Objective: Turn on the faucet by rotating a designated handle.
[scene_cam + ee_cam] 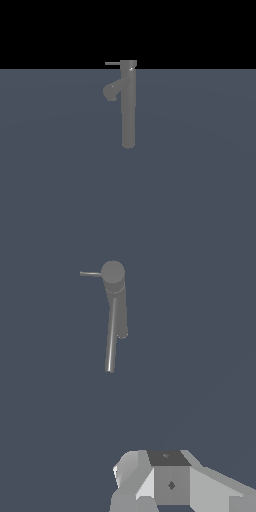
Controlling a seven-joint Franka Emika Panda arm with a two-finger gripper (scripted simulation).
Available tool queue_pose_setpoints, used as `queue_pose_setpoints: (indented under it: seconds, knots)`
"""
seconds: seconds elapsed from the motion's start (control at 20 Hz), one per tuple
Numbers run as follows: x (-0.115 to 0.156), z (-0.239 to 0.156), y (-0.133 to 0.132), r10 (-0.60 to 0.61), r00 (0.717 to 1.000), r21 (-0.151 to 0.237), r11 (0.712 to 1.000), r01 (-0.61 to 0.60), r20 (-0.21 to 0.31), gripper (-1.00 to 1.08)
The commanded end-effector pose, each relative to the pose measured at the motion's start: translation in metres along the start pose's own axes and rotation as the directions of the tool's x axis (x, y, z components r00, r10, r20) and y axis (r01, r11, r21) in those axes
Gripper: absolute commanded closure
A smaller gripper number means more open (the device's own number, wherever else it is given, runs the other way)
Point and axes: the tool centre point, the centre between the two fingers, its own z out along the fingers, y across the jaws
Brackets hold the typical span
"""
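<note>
In the exterior view, going from that view's left, the thin straight grey rod-like handle [112,63] comes first, sticking out level from the cap towards the exterior view's left. Below it the short curved spout [112,92] branches off on the same side, its mouth turned down. Then comes the tall, slim matte-grey cylindrical faucet [128,107] itself, standing upright near the middle of the flat blue-grey table [200,175], its cap reaching up into the black background [50,30]. This view shows no arm and no claw at all.

The wrist view adds what the exterior view lacks: the faucet [114,321] seen from above and at a slant, the round top of its cap plain, the handle [90,274] a thin rod off the cap's side, and the spout [121,331] plainly visible, reaching out past the column's foot. It also shows pale grey blocky robot hardware [170,483] at the frame's edge, well apart from the faucet and touching nothing.

That hardware is cut off by the frame, and no fingertips can be made out, so I cannot tell how far the claw is open or whether it grips anything. The faucet's base is easy to make out against the table in both views.
</note>
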Motion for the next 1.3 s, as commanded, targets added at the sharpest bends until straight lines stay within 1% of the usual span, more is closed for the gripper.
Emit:
queue_pose_setpoints:
  seconds: [0.0, 0.15, 0.45, 0.75, 1.0, 1.25]
  knots:
    - [0.0, 0.0, 0.0, 0.0, 1.0, 0.0, 1.0, 0.0, 0.0, 1.08]
    - [0.001, 0.0, 0.001, 0.004, 1.0, -0.005, 1.0, -0.004, 0.003, 1.08]
    - [0.003, -0.001, 0.005, 0.02, 1.0, -0.027, 0.999, -0.019, 0.018, 1.08]
    - [0.006, -0.001, 0.005, 0.02, 1.0, -0.026, 0.999, -0.019, 0.017, 1.08]
    - [0.018, 0.001, 0.003, 0.023, 1.0, -0.029, 0.999, -0.023, 0.017, 1.08]
    - [0.042, 0.004, -0.002, 0.028, 0.999, -0.032, 0.999, -0.028, 0.017, 1.08]
